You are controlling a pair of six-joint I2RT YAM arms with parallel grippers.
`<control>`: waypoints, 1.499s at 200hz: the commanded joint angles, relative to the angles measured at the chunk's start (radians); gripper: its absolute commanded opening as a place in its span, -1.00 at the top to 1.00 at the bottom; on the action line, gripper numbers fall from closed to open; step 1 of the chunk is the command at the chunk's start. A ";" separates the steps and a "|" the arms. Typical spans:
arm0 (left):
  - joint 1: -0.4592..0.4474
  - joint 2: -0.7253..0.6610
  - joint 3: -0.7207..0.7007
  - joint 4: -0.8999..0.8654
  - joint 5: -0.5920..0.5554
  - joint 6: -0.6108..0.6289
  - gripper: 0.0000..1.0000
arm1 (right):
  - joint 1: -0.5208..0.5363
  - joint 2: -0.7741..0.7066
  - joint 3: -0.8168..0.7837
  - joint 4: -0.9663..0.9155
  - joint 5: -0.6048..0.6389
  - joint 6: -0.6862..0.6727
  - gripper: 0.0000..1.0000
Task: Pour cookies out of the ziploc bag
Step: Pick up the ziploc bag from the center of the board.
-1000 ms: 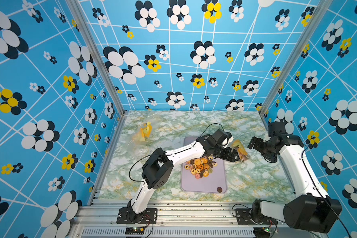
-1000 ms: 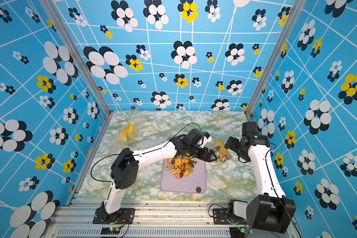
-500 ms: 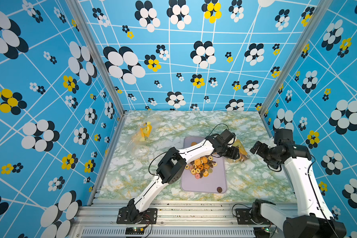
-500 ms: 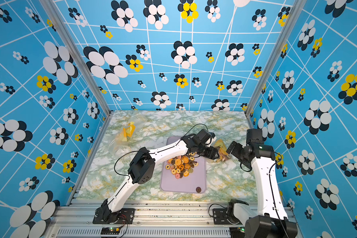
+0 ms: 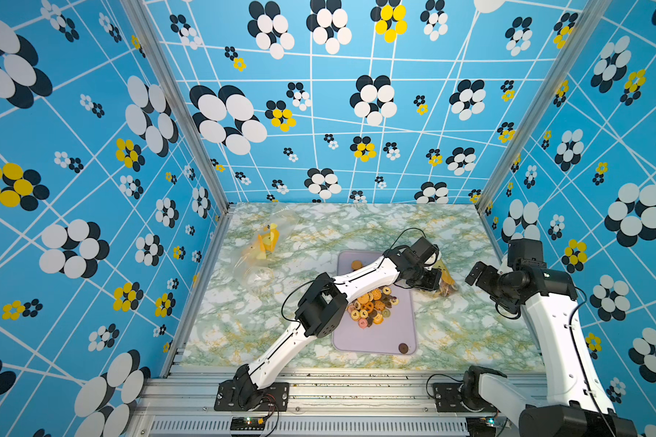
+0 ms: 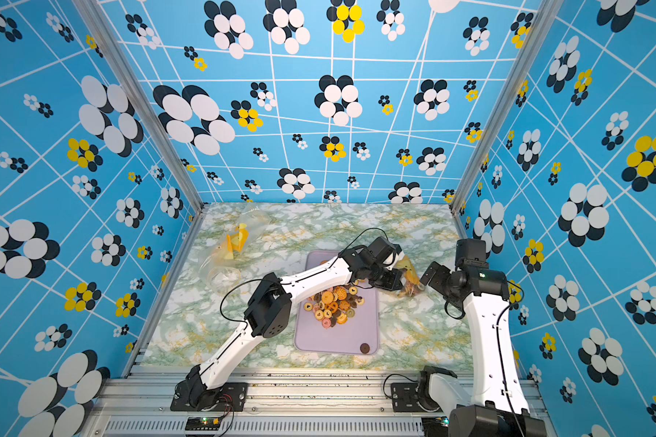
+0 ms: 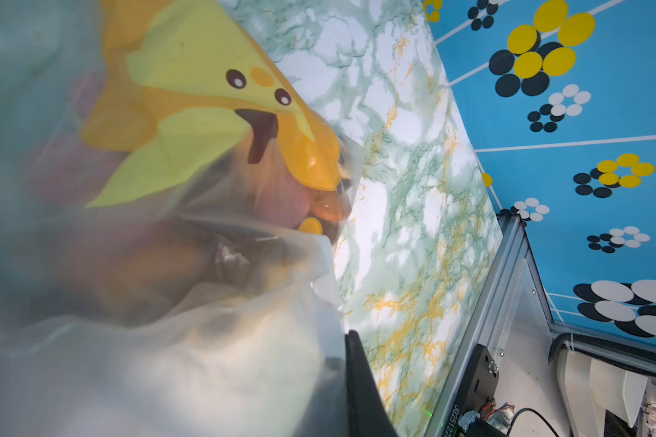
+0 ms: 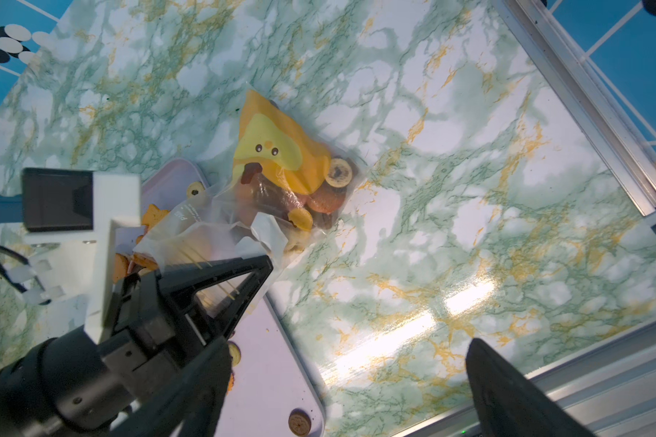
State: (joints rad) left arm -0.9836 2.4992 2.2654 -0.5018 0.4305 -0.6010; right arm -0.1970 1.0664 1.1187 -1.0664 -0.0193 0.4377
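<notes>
My left pincer [image 5: 428, 282] pinching bag [image 8: 281, 162] by its clear end at tray [image 5: 375, 338] edge, cookies [image 5: 372, 307] heaped on tray, my right pincer [image 5: 477, 273] spread nearby

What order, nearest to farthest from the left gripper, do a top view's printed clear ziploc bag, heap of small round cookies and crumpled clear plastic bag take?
1. printed clear ziploc bag: in the left gripper, right of the lilac tray.
2. heap of small round cookies: on that tray.
3. crumpled clear plastic bag: far left.
</notes>
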 commanded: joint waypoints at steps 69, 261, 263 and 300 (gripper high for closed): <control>-0.015 -0.055 0.037 0.001 0.097 -0.093 1.00 | -0.007 -0.019 -0.042 0.007 0.062 -0.020 -0.98; 0.231 -0.394 -0.619 0.315 0.165 -0.298 1.00 | 0.047 0.109 -0.375 0.428 -0.480 0.084 -0.98; 0.233 -0.393 -0.618 0.314 0.166 -0.298 1.00 | 0.051 0.110 -0.378 0.431 -0.479 0.084 -0.98; 0.252 -0.384 -0.614 0.309 0.170 -0.305 1.00 | 0.119 0.144 -0.464 0.585 -0.499 0.161 -0.98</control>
State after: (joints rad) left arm -0.7540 2.1208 1.6558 -0.2043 0.5957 -0.8951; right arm -0.1127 1.1885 0.7052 -0.6075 -0.4713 0.5339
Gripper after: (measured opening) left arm 0.047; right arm 0.991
